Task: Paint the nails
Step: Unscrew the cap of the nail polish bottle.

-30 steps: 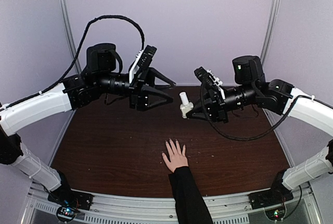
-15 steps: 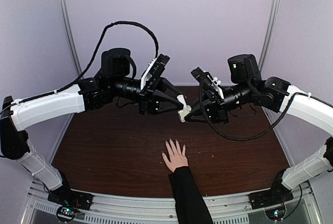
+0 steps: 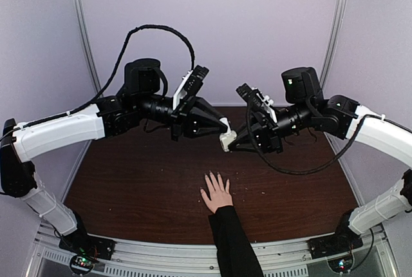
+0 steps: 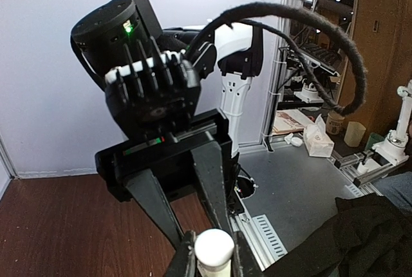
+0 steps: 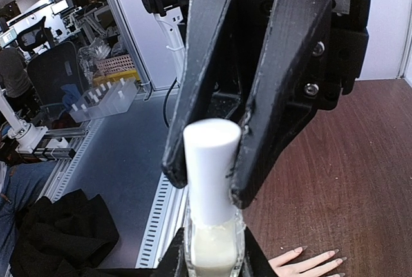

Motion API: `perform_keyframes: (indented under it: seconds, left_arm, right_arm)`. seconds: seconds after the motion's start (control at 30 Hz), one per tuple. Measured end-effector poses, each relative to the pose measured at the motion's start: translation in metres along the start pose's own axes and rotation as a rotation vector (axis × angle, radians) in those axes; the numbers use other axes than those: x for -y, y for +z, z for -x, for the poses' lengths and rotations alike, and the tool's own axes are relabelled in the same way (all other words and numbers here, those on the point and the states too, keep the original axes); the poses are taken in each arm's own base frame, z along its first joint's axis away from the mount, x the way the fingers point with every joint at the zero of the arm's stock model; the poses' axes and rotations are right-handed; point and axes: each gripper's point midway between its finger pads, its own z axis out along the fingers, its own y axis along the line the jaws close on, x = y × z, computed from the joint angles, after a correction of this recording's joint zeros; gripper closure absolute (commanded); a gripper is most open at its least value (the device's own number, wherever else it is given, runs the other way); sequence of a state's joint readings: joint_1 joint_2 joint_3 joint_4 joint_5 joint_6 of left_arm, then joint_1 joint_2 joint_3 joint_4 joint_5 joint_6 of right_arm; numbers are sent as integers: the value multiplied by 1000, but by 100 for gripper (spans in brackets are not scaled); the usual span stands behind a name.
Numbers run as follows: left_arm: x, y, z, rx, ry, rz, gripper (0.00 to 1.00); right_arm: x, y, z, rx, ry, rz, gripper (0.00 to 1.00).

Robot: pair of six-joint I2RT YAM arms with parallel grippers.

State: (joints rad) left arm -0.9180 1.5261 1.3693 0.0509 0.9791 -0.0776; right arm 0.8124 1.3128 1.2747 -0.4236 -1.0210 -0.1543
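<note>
A small clear bottle (image 5: 212,245) of pale polish hangs in the air above the table's middle, with my right gripper (image 3: 230,140) shut on its glass body. My left gripper (image 3: 223,124) faces it and is shut on the bottle's white cap (image 4: 214,248); its black fingers (image 5: 193,96) press both sides of the cap (image 5: 211,161). Below, a light-skinned hand (image 3: 216,192) with a black sleeve lies flat on the table with fingers spread. Its nails (image 5: 298,249) show at the fingertips, bare and pinkish, apart from both grippers.
The dark brown table (image 3: 129,180) lies under both arms. A black cable (image 3: 154,30) loops above the left arm. Metal posts (image 3: 82,38) and pale walls close in the sides and back, and a metal rail (image 3: 161,251) runs along the near edge.
My left arm has swung right to the bottle and its jaws have closed on the white cap. The right gripper kept its grip, shifting slightly left early on. The hand has not moved.
</note>
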Motion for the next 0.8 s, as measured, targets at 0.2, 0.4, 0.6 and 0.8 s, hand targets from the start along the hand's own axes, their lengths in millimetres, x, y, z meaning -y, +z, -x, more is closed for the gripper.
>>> perform_keyframes:
  seconds: [0.2, 0.4, 0.6, 0.8]
  left_arm:
    - [-11, -1, -1, -4, -6, 65, 100]
    - [-39, -5, -4, -18, -34, 231, 100]
    - [-71, -13, 0, -6, -80, 423, 100]
    - [-89, -9, 0, 3, -115, 531, 100]
  right_arm:
    - [14, -5, 0, -11, -15, -112, 100]
    - [44, -15, -2, -37, -29, -308, 100]
    - [77, -26, -12, -89, -24, -508, 100]
    - [99, -36, -20, -126, -14, -642, 100]
